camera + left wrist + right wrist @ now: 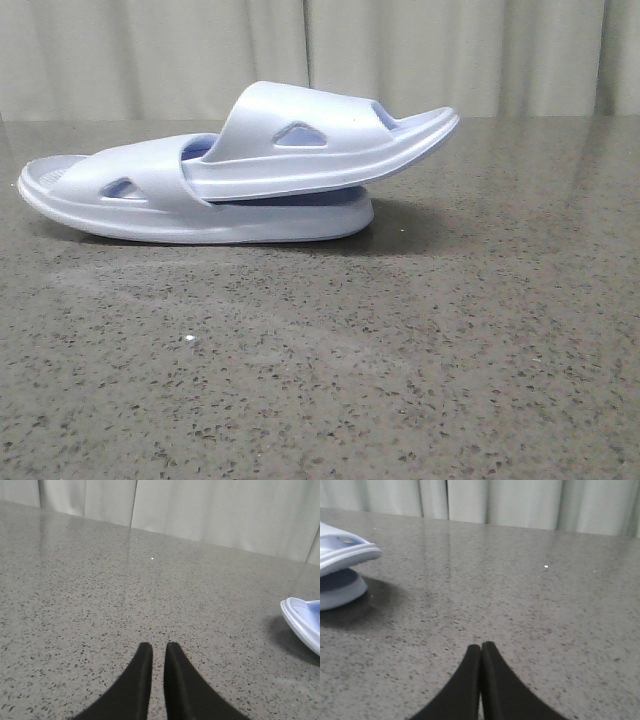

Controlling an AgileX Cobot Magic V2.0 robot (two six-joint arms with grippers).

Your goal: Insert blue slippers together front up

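The two blue slippers lie on the table in the front view. The lower slipper point(150, 200) lies flat. The upper slipper point(300, 140) is pushed under the lower one's strap, and its free end points right and slightly up. Neither gripper shows in the front view. My left gripper point(159, 647) hovers over bare table with only a narrow slit between its fingertips and nothing in it. One end of a slipper point(302, 620) shows at that view's edge. My right gripper point(481, 646) is shut and empty, with the stacked slipper ends point(345, 552) at that view's left edge.
The table is a grey speckled stone top point(350, 360). A pale curtain point(450, 50) hangs behind its far edge. A tiny white speck point(189, 340) lies in front of the slippers.
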